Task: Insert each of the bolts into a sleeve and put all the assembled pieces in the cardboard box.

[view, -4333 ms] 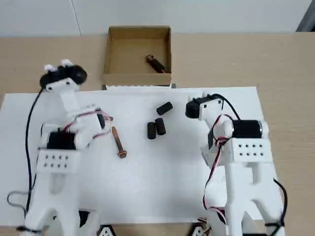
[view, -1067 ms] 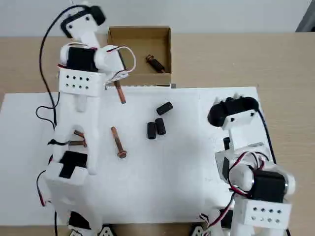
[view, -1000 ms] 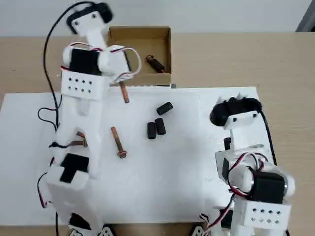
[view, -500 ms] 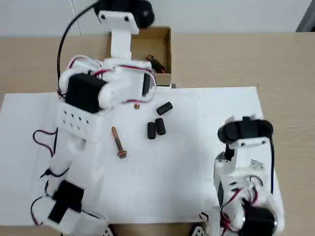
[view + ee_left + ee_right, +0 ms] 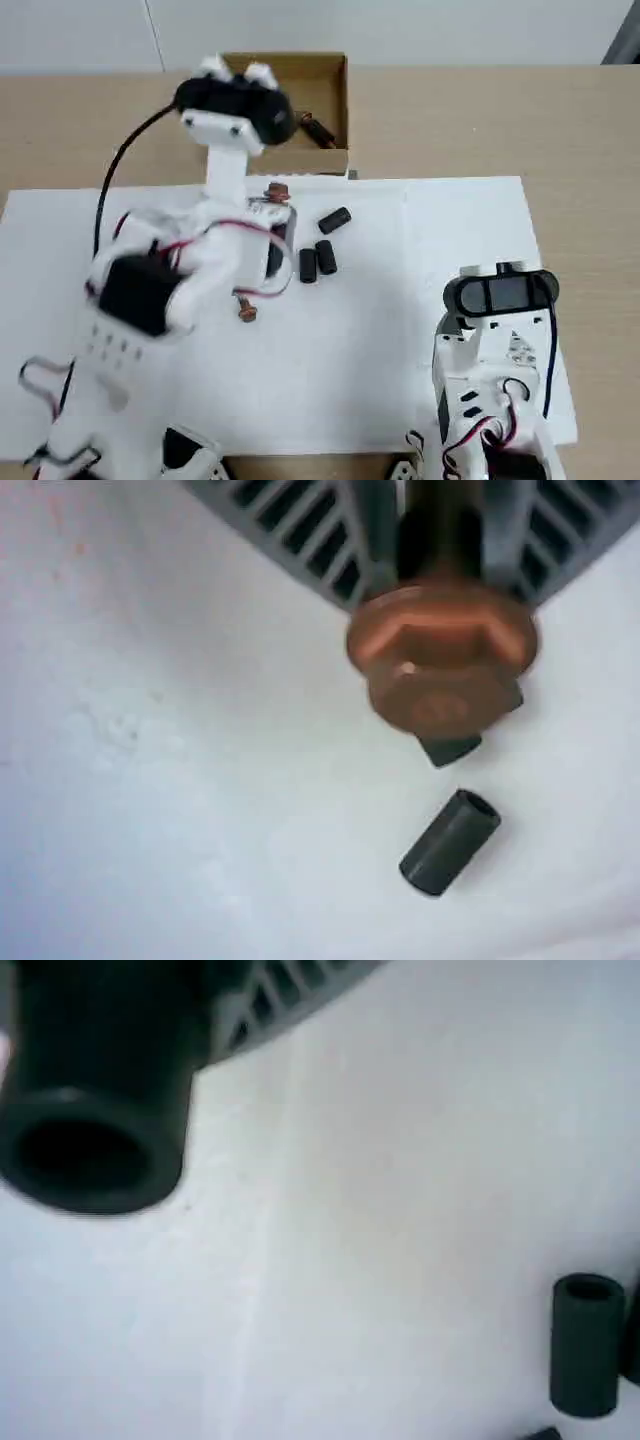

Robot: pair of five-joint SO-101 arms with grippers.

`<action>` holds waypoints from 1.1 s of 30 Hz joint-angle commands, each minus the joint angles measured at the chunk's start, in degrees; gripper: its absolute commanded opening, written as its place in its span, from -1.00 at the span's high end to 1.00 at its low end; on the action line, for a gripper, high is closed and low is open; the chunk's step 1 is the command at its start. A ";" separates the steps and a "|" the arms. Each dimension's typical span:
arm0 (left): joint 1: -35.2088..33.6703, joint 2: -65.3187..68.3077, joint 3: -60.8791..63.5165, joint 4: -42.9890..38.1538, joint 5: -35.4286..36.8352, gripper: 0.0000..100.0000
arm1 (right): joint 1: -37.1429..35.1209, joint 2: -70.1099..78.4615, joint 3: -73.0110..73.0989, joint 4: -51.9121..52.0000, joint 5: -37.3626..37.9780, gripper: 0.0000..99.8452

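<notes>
A wooden table (image 5: 580, 120) carried a large white sheet (image 5: 380, 360), and both arms stood on its near side. The left arm (image 5: 200, 270) stretched across the sheet toward the cardboard box (image 5: 325, 85), which stood on the table just beyond the sheet's far edge. The right arm (image 5: 490, 400) was folded at the near right corner of the sheet, well apart from the box.

In the box lay one assembled piece (image 5: 316, 130) near its right wall.

The left gripper (image 5: 437, 525) was closed on a copper bolt (image 5: 440, 670), with the hexagonal head pointing away from the jaws, above the sheet and near the box's front wall. A second bolt (image 5: 246, 311) lay on the sheet, mostly hidden under the left arm (its head alone was showing).

The right gripper (image 5: 120, 1030) was clamped around a black sleeve (image 5: 95, 1135), its open end facing the camera. Three loose sleeves lay in the middle of the sheet: a tilted sleeve (image 5: 334, 219), and nearer the arms a pair (image 5: 307, 265) side by side.
</notes>
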 commanded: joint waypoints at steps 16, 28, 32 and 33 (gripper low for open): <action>-0.09 -48.88 51.38 -37.10 0.00 0.99 | -26.15 -0.66 12.13 -21.14 -0.62 0.99; 0.00 -66.73 66.59 -46.95 12.48 0.99 | -39.25 -0.66 20.66 -32.66 -0.26 0.99; 0.88 -66.73 66.68 -47.91 18.11 0.99 | -40.40 -0.66 21.27 -34.95 -0.18 0.99; 0.88 -66.73 66.68 -47.91 18.81 0.99 | -40.57 -0.66 21.27 -35.12 -0.18 0.99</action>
